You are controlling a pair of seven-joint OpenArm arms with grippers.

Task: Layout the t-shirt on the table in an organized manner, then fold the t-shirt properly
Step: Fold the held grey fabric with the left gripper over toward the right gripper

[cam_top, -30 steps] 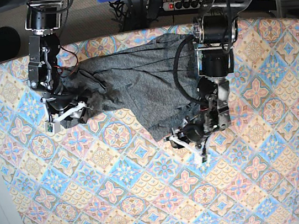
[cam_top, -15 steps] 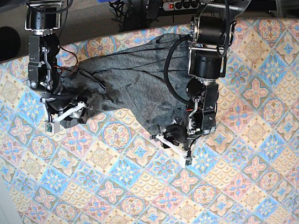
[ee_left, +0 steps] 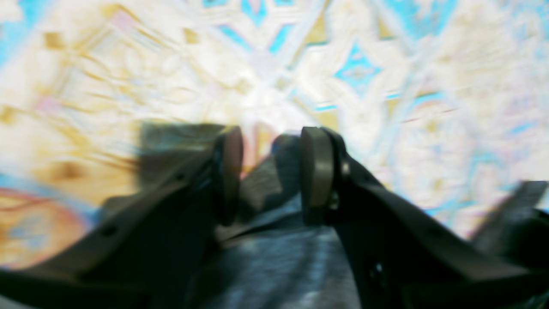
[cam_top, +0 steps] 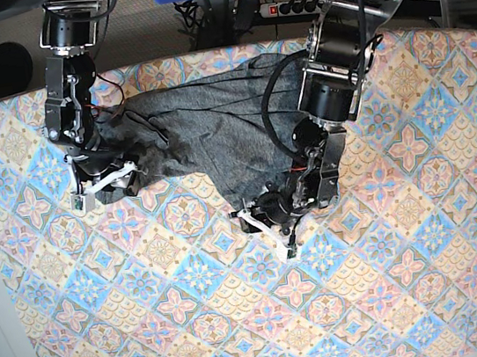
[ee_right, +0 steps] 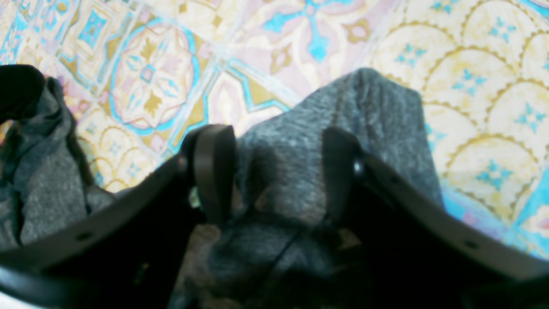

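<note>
**2 arms on a rumpled grey shirt**

From above, the t-shirt (cam_top: 204, 125) lies in a bunched heap on the far half of the table (cam_top: 197, 326), not spread flat. One arm is at each end of it.

The left gripper (cam_top: 265, 226) sits at the shirt's near corner. Only the left wrist view shows its fingers (ee_left: 316, 167) up close: they stand partly apart with a fold of grey cloth between them. The picture is blurry, so I cannot tell if they pinch the cloth or just sit around it.

The right gripper (cam_top: 106, 186) is at the other end of the shirt. The top view shows it small. The right wrist view is clear: the fingers (ee_right: 213, 169) are spread wide, with a hump of grey knit (ee_right: 343, 128) poking up between them. They do not squeeze it.
</note>
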